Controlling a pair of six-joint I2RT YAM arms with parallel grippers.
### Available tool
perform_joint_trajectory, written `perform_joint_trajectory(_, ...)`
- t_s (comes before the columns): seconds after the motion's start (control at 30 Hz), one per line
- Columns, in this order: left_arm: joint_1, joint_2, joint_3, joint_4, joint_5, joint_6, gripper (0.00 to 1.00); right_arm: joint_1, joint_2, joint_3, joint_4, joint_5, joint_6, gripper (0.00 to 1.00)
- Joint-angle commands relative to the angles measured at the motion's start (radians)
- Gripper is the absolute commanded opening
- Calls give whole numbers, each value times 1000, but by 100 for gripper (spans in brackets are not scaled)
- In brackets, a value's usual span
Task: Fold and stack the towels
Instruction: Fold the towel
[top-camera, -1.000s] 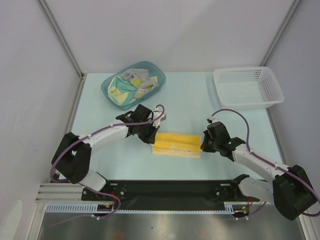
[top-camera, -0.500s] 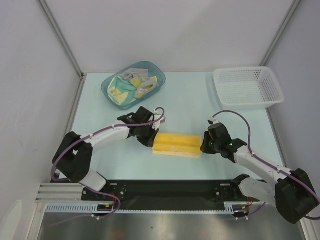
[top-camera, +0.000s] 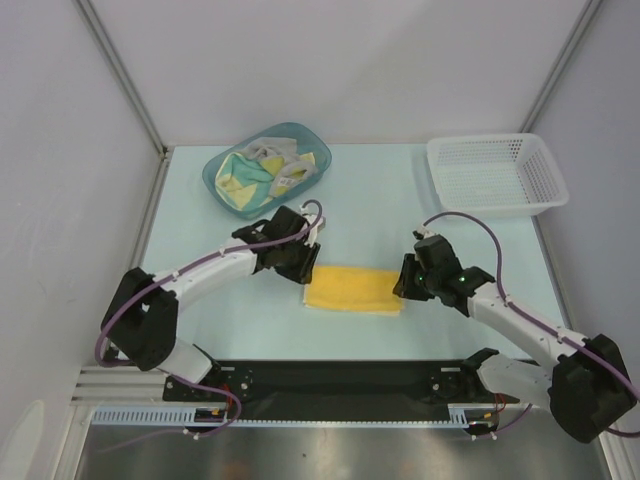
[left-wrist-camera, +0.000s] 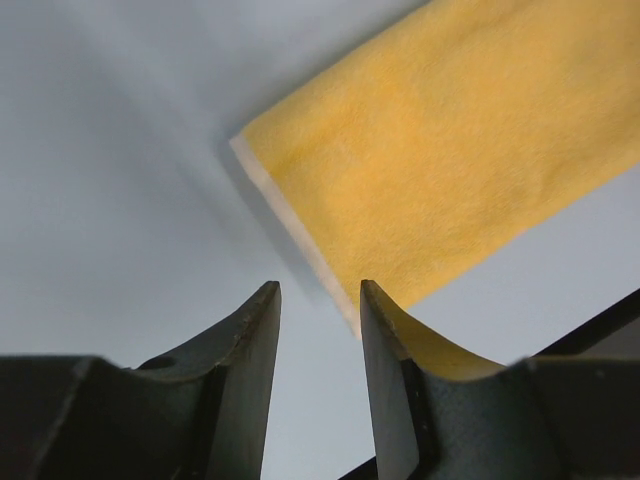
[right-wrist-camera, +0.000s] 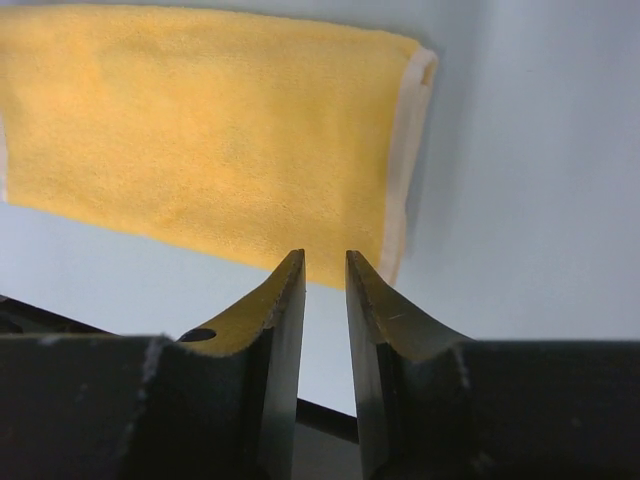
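Note:
A bright yellow towel (top-camera: 352, 288) lies flat on the table, folded into a long strip, also in the left wrist view (left-wrist-camera: 450, 150) and the right wrist view (right-wrist-camera: 210, 130). My left gripper (top-camera: 305, 272) hovers at its left end, open, with nothing between the fingers (left-wrist-camera: 320, 290). My right gripper (top-camera: 404, 283) stands at the strip's right end, its jaws a narrow gap apart and empty (right-wrist-camera: 325, 258). More towels (top-camera: 258, 172), yellow and cream with teal, lie crumpled in the teal tub (top-camera: 222, 195) at the back left.
A white mesh basket (top-camera: 497, 175) stands at the back right. Grey walls with metal posts enclose the table on three sides. The arms' black base rail (top-camera: 340, 380) runs along the near edge.
Both grippers have let go of the yellow towel and opened. The towel, held a little above the table before, now lies flat. Both grippers have risen slightly over its ends.

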Motion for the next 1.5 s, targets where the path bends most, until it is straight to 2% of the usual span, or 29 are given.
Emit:
perform_joint_trajectory(0.0, -11, -76, -25, 130, 73, -116, 43, 16, 54, 24, 53, -31, 20, 28)
perform_joint_trajectory(0.13, -11, -96, -156, 240, 113, -211, 42, 28, 68, -48, 99, -23, 38, 27)
perform_joint_trajectory(0.3, -11, -60, -261, 286, 38, -252, 41, 30, 45, -111, 136, -11, 71, 27)
perform_joint_trajectory(0.43, -11, -47, -235, 261, -21, -269, 41, 30, 48, -81, 120, -18, 57, 28)
perform_joint_trajectory(0.63, -11, -96, -76, 79, -205, -263, 45, 30, 33, -7, 60, -17, 46, 28)
perform_joint_trajectory(0.7, -11, -128, -34, 63, -185, -254, 46, 30, 25, -4, 69, -41, 48, 28)
perform_joint_trajectory(0.8, -12, -159, -45, 144, -27, -272, 47, 30, 16, -36, 108, -119, 71, 28)
perform_joint_trajectory(0.83, -14, -161, -61, 177, 63, -285, 47, 30, 18, -50, 117, -130, 83, 27)
perform_joint_trajectory(0.97, -17, -166, -219, 364, 142, -346, 47, 30, 9, -129, 158, -147, 101, 27)
perform_joint_trajectory(1.13, -16, -75, -286, 413, 117, -337, 46, 28, 1, -189, 217, -152, 120, 27)
perform_joint_trajectory(1.37, -16, -38, -215, 294, -11, -331, 46, 13, -13, -101, 156, -136, 92, 27)
perform_joint_trajectory(1.47, -16, -57, -159, 228, -51, -334, 47, -53, 4, -50, 169, -170, 58, 28)
